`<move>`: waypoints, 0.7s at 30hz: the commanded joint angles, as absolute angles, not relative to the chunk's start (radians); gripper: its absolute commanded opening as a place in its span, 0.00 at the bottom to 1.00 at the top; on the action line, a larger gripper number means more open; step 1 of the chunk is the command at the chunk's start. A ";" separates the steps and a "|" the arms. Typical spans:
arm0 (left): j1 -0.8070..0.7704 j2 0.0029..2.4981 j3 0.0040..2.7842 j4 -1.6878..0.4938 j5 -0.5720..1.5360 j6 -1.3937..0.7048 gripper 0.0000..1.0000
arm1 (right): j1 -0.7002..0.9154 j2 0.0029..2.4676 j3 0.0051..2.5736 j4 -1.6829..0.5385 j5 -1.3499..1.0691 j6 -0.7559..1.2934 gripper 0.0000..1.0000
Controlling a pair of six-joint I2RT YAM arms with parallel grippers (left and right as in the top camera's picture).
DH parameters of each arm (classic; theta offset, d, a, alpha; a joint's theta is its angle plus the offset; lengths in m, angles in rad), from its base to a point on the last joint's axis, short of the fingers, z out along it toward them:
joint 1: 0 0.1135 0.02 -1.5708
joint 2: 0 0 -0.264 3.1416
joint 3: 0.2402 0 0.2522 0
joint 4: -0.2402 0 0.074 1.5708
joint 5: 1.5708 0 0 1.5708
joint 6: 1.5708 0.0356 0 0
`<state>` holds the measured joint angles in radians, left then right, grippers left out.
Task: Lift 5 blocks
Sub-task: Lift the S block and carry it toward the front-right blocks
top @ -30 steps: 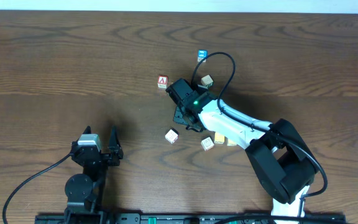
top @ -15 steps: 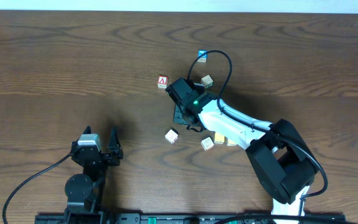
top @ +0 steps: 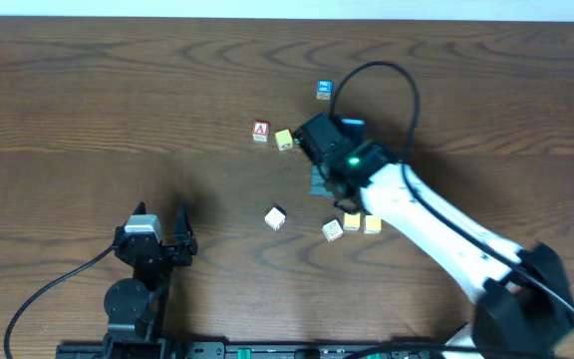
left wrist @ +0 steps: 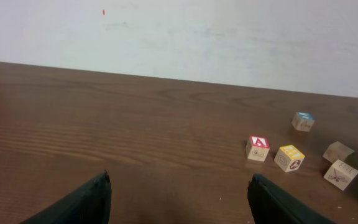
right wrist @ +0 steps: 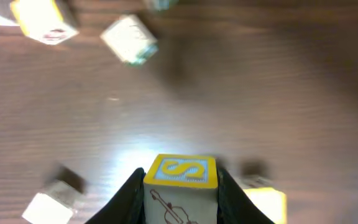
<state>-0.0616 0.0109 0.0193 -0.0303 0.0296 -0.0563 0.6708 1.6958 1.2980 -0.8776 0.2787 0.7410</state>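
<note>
Since a second ago the right arm (top: 436,234) has been swinging up and outward, its elbow now reaching toward the near right corner. Its wrist has shifted away from the red cube (top: 260,131), uncovering a yellow block (top: 285,139) that is sitting just beside that cube. The left end effector (left wrist: 179,185) is not stirring; it is resting near the front edge with its fingers spread wide and nothing between them.

The right end effector (right wrist: 180,194) is gripping a yellow-topped block (right wrist: 180,172), one finger pressing each side, and the block is hanging clear of the tabletop (top: 118,100). From overhead the block itself is hiding under the wrist. A whitish block (top: 275,217) and a small cluster of blocks (top: 352,221) are lying nearer the front, well apart from the blue-faced cube (top: 324,90) at the back.

I am judging this to be the lift of one block, with others waiting. To do it well, the arm should be rising straight and unhurried, keeping the squeeze even so the cube is not twisting out. Then it should be setting the block down on a bare patch away from its neighbours, opening only once it is resting flat.
</note>
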 commanded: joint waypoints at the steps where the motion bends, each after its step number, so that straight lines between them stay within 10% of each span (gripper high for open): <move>1: -0.057 0.006 0.004 -0.071 0.007 -0.065 0.71 | 0.645 1.620 1.309 -0.998 0.436 0.720 0.14; 21: -0.057 0.006 0.004 -0.072 0.007 -0.065 0.71 | 0.468 1.575 1.085 -1.076 0.453 0.743 0.11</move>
<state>-0.0616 0.0109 0.0196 -0.0303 0.0269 -0.0563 0.4877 1.5867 1.1519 -1.1217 0.4671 0.7307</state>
